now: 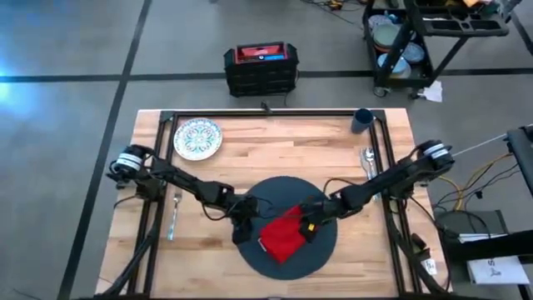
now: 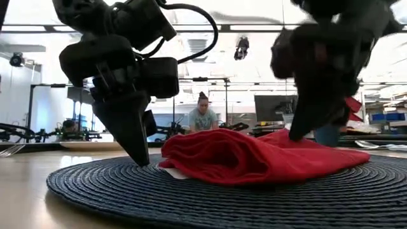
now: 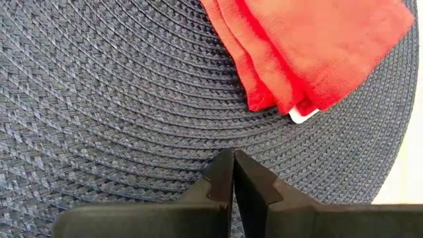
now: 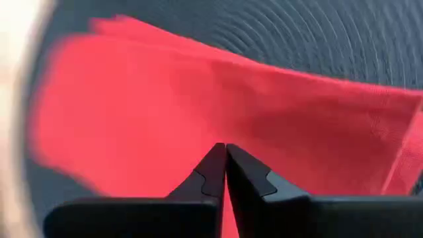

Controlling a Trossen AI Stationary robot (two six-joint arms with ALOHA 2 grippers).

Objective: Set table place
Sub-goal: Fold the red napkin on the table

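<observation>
my right gripper (image 4: 225,151), fingers pressed together, rests on the red napkin (image 1: 283,235) at the lower centre of the frame (on the round mat (image 1: 271,262)). my left gripper (image 3: 234,157), also closed, touches the mat just beside it.

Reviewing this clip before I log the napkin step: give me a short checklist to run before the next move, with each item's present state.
1. Napkin lies on the mat: ok, though rumpled, not flat.
2. Left gripper shut and clear of the napkin: ok; its tips point down at bare mat beside the cloth.
3. Right gripper shut, tips down on the napkin: ok; whether it pinches cloth: cannot tell.
4. Plate, fork, spoon and cup still off the mat: ok, waiting.
5. Knife in view: ok.
</observation>
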